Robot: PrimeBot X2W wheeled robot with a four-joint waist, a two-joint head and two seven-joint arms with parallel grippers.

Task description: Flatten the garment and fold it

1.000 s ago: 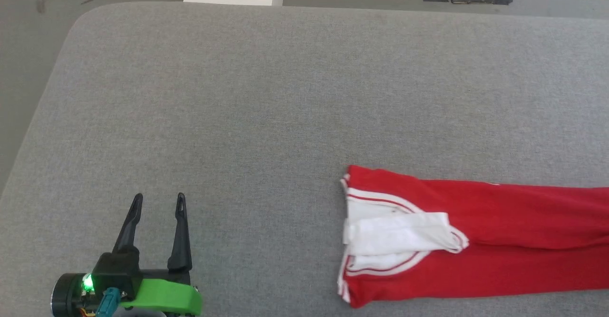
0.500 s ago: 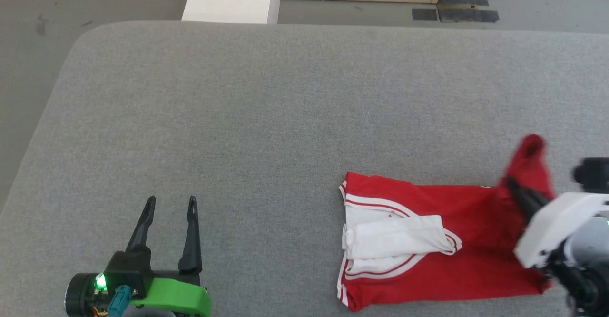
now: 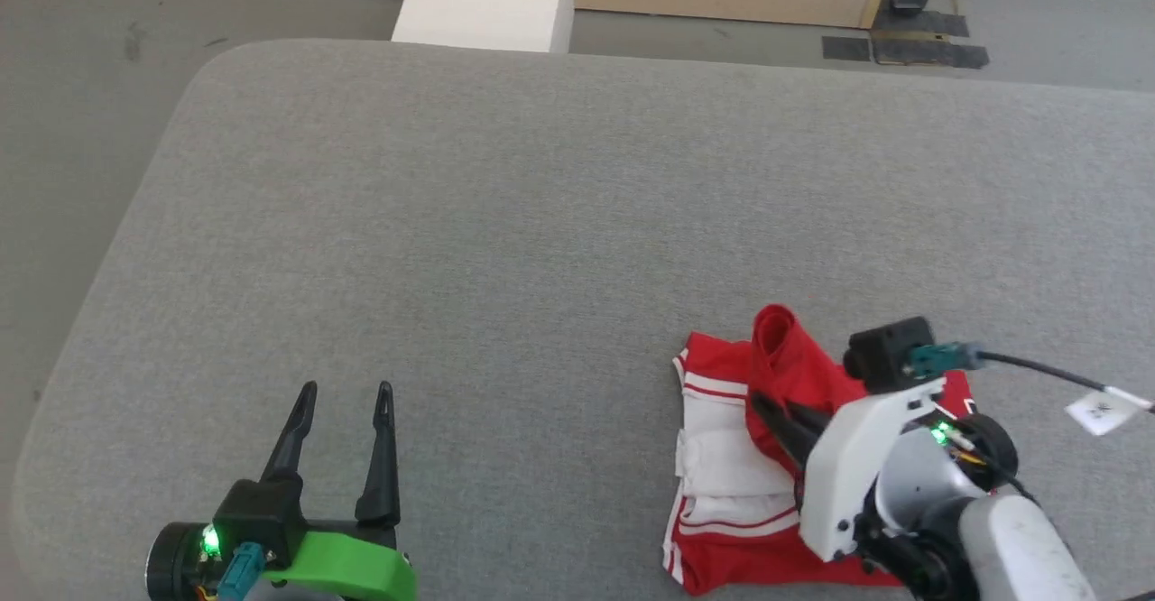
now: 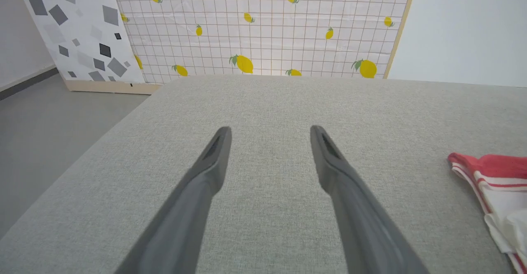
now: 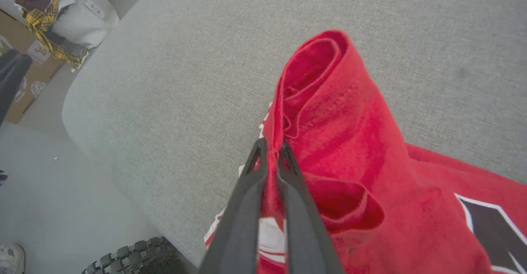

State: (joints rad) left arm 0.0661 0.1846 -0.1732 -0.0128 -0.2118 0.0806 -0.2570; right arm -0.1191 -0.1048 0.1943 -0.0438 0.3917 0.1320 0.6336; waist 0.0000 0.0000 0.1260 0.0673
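The right gripper (image 3: 756, 400) is pinched shut on a raised red fold of the shirt (image 3: 722, 457); the rest lies on the table (image 3: 541, 222) beneath it. The left gripper (image 3: 347, 389) hangs wide open and empty, with the shirt well off to its right.

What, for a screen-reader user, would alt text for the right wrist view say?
The right gripper, fingers shut, pinches a raised fold of the red garment over the grey table. A black, white-edged marking shows at lower right.

The garment (image 3: 785, 357) is looking like soft matt cloth, the surface (image 3: 541, 222) is showing a coarse woven fabric, and the left gripper (image 3: 347, 386) is looking like smooth matt plastic
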